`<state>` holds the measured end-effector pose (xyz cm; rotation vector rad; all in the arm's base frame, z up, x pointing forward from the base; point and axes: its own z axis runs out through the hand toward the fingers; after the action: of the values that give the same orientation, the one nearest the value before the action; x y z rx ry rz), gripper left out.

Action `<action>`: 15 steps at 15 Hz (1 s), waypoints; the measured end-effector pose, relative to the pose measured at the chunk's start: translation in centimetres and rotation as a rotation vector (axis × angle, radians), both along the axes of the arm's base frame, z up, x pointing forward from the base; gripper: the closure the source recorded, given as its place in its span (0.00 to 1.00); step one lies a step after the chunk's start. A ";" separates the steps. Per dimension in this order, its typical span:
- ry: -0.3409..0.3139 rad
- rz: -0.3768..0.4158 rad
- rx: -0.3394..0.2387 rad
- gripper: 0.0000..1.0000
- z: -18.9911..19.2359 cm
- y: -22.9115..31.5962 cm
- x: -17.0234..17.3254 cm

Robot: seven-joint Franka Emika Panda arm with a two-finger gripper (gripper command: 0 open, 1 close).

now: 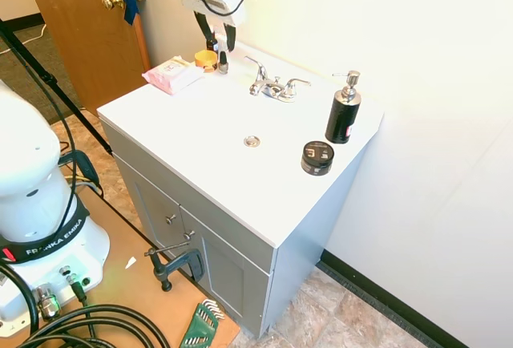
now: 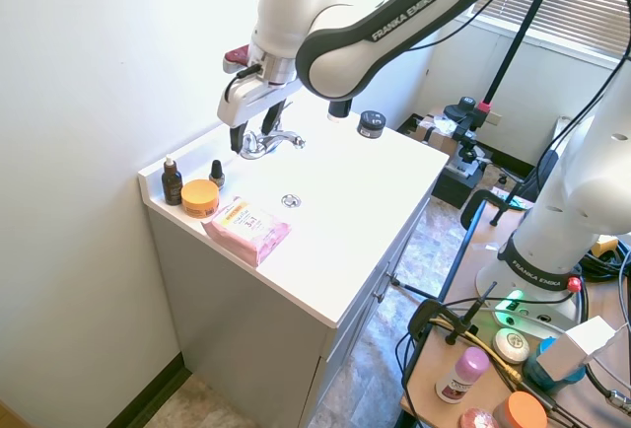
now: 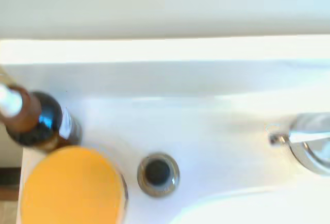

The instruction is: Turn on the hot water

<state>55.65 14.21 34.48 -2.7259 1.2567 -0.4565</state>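
Chrome faucet (image 1: 271, 87) sits at the back of the white vanity (image 1: 200, 163); its hot water lever (image 2: 248, 140) faces the arm. The gripper (image 2: 259, 126), 2 fingers apart, hangs beside it, likely lining up a push.

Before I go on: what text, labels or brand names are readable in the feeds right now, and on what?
"FRANKA EMIKA": on the arm's dark band, second exterior view.
"FRANKA EMIKA": on the base band of the arm in the first exterior view.
"FRANKA EMIKA": on the base band of the other arm.
Pink packet: print too small to read.
Brown bottle label: blurred.
Black jar lid: unreadable.
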 end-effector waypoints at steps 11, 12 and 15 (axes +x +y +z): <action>-0.042 -0.049 -0.044 0.00 -4.8 -1.0 5.7; -0.036 -0.058 -0.042 0.00 -5.2 -1.2 5.8; -0.018 -0.083 -0.024 0.00 -5.7 -1.4 5.3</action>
<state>60.94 12.77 28.76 -2.6908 1.3721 -0.5055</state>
